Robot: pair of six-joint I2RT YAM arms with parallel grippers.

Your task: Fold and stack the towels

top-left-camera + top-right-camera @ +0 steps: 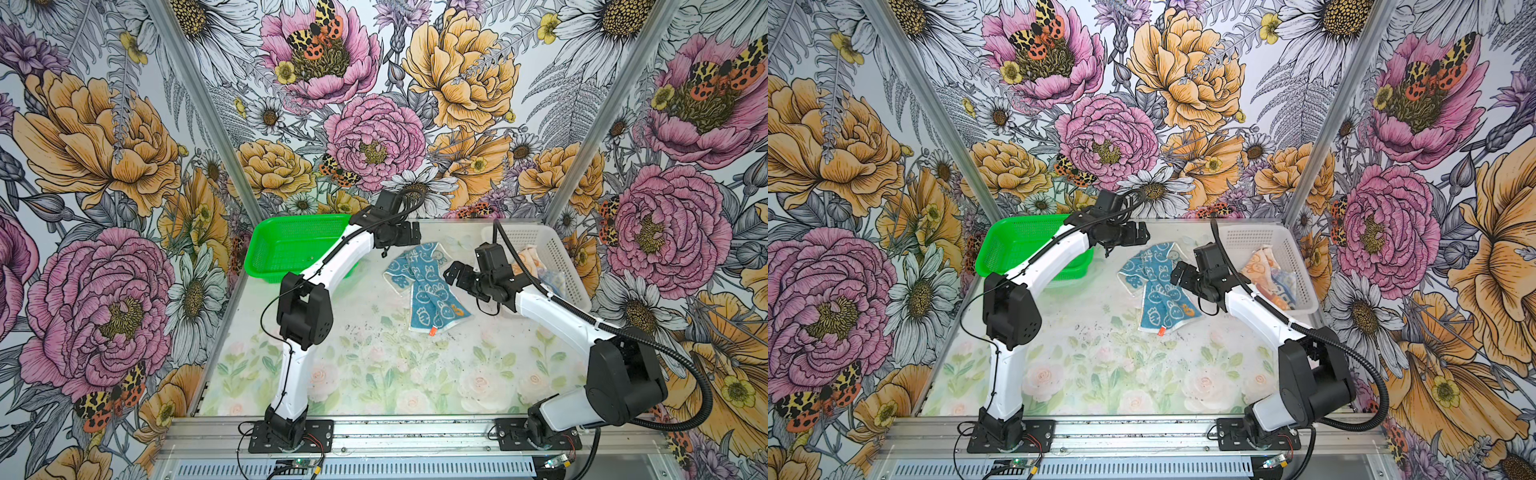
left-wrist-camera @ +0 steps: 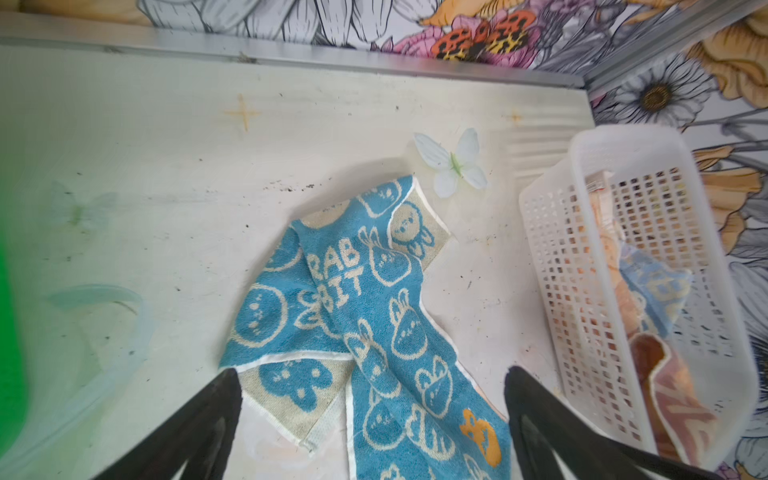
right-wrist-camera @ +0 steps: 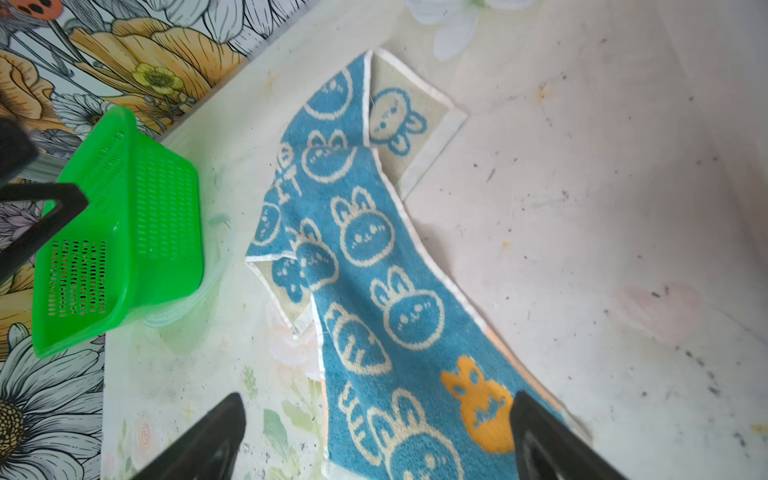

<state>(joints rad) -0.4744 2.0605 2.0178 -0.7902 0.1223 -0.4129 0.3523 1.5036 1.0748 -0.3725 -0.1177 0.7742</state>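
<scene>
One blue towel (image 1: 428, 291) between two baskets (image 1: 286, 249)

My two top views hang high above the near edge, side by side, tilted down on the whole table (image 1: 374, 374). My left wrist camera looks low and close across the blue towel (image 2: 395, 332) toward the white basket (image 2: 582, 257). My right wrist camera looks close down the same towel toward the green basket (image 3: 158, 199); the wrist views share that towel

Blue towel (image 1: 428, 291) is nubby terry cloth, green basket (image 1: 266, 232) glossy plastic.
</scene>
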